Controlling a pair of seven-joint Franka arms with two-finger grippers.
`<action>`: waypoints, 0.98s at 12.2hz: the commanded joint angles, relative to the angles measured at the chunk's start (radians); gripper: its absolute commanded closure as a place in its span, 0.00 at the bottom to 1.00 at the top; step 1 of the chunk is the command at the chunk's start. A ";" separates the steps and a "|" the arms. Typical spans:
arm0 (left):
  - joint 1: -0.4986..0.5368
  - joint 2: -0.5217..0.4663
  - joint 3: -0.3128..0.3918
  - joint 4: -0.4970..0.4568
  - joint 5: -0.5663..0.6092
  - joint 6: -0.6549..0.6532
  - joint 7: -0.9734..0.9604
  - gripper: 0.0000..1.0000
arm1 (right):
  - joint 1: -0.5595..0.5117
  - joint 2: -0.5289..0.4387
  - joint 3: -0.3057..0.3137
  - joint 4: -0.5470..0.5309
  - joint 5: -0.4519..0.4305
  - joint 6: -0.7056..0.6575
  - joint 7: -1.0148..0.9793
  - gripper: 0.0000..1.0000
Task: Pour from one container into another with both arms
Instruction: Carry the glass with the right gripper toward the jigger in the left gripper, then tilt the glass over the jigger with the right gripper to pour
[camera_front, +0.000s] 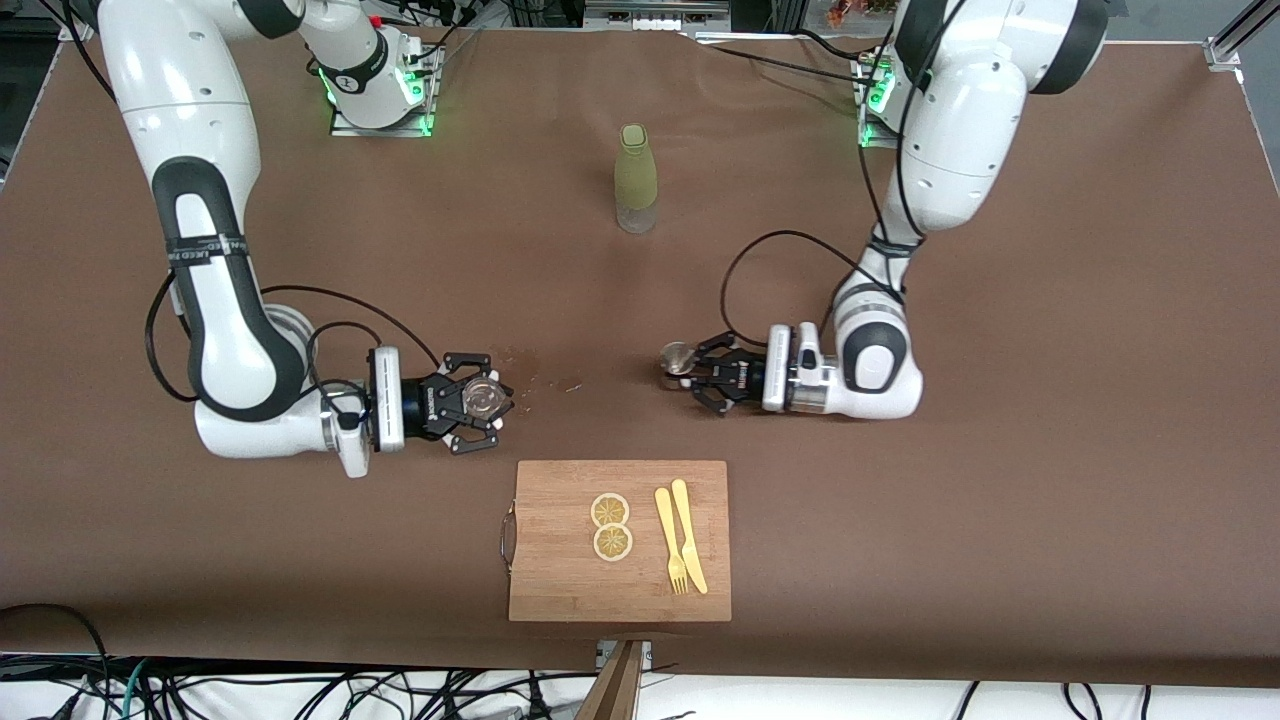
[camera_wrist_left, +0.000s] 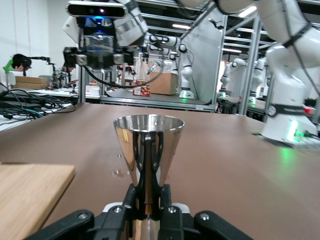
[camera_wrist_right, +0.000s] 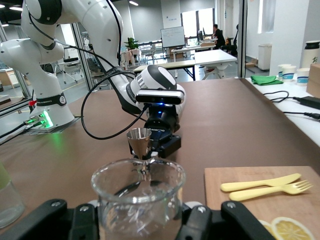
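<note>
The clear glass cup (camera_front: 484, 396) stands upright between the fingers of my right gripper (camera_front: 480, 400), well above the table toward the right arm's end. In the right wrist view the glass cup (camera_wrist_right: 137, 197) fills the space between the jaws. My left gripper (camera_front: 690, 375) is shut on the narrow waist of the silver jigger (camera_front: 678, 360), which stands upright toward the left arm's end. In the left wrist view the jigger (camera_wrist_left: 148, 150) rises with its top cone open upward, my left gripper (camera_wrist_left: 148, 210) clamped at its waist. The two containers stand apart, facing each other.
A wooden cutting board (camera_front: 620, 575) lies nearer the camera, carrying two lemon slices (camera_front: 610, 525) and a yellow knife and fork (camera_front: 680, 550). The tall olive-green bottle (camera_front: 636, 180) stands farther back at mid-table. Small drops of liquid lie between the grippers.
</note>
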 joint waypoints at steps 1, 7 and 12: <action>-0.061 0.036 -0.022 0.048 -0.116 0.065 -0.017 1.00 | 0.044 -0.125 0.014 -0.192 -0.002 0.111 -0.049 0.82; -0.151 0.122 -0.021 0.163 -0.233 0.131 -0.026 1.00 | 0.079 -0.252 0.108 -0.351 -0.004 0.330 -0.047 0.82; -0.164 0.130 -0.021 0.178 -0.267 0.139 -0.028 1.00 | 0.096 -0.296 0.161 -0.399 -0.019 0.475 -0.028 0.82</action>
